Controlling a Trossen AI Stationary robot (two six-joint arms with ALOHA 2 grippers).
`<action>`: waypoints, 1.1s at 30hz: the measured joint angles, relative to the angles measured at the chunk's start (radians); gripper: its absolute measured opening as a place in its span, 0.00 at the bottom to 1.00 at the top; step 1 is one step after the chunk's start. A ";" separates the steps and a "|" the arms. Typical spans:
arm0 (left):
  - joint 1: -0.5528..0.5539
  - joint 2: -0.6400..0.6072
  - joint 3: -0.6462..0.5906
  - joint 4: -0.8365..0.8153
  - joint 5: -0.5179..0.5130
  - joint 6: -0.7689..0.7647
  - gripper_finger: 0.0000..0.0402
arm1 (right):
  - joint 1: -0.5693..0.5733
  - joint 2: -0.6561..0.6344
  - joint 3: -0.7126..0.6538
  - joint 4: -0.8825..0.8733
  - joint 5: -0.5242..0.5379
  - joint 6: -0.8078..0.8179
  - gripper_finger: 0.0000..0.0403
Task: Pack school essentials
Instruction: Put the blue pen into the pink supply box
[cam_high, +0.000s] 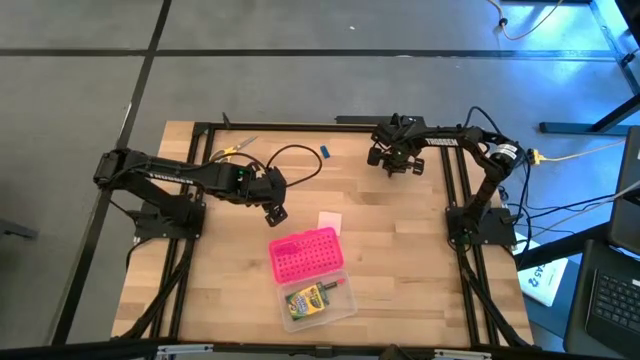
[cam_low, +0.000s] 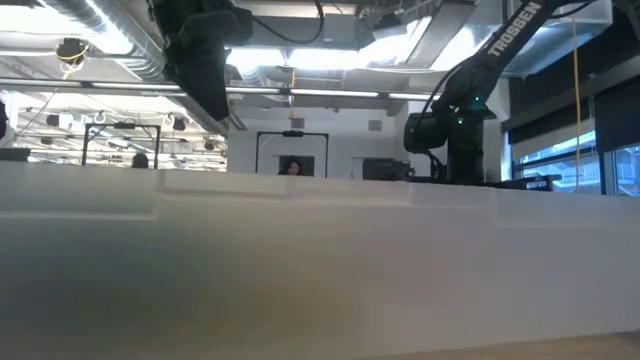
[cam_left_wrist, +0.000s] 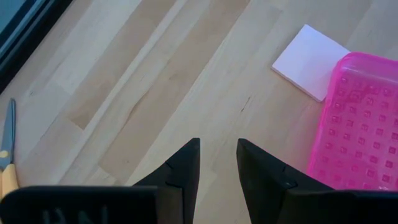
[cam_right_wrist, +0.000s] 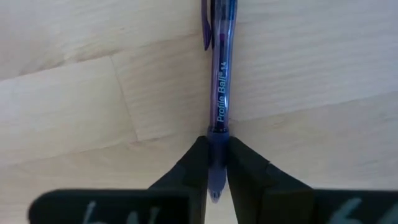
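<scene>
My right gripper (cam_right_wrist: 216, 163) is near the table's far right part (cam_high: 395, 162), shut on a blue pen (cam_right_wrist: 221, 81). My left gripper (cam_left_wrist: 217, 163) hovers open left of centre (cam_high: 275, 210), holding nothing. Ahead of it lie the pale pink pad (cam_left_wrist: 309, 60) (cam_high: 329, 222) and the bright pink dotted box (cam_left_wrist: 360, 124) (cam_high: 305, 253). The box's clear half holds the yellow-green crayon box (cam_high: 308, 300). The yellow-handled scissors (cam_high: 235, 148) (cam_left_wrist: 7, 155) and the tiny blue piece (cam_high: 324, 152) lie flat near the far edge. My right gripper pinches the blue pen between its two fingers at the dark grip section (cam_right_wrist: 217, 142) near the writing tip. The pen runs along the fingers, with its barrel and clip end reaching out past the fingertips over the wood. I cannot tell whether it is lifted clear.
A black cable (cam_high: 295, 160) loops over the table by the left arm. Bare wood (cam_high: 410, 260) lies right of the pink box. A pale blurred surface (cam_low: 320, 270) fills the low view, with both arms above it and the room behind.
</scene>
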 joint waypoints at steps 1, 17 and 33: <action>0.000 0.000 0.000 0.000 0.000 0.000 0.25 | 0.000 -0.002 -0.001 0.000 0.000 -0.001 0.12; 0.000 0.000 0.000 0.000 0.000 -0.018 0.25 | 0.049 -0.016 -0.002 -0.005 -0.026 -0.130 0.11; 0.000 0.000 0.000 0.000 0.000 -0.098 0.25 | 0.216 -0.020 0.089 -0.051 -0.038 -0.347 0.12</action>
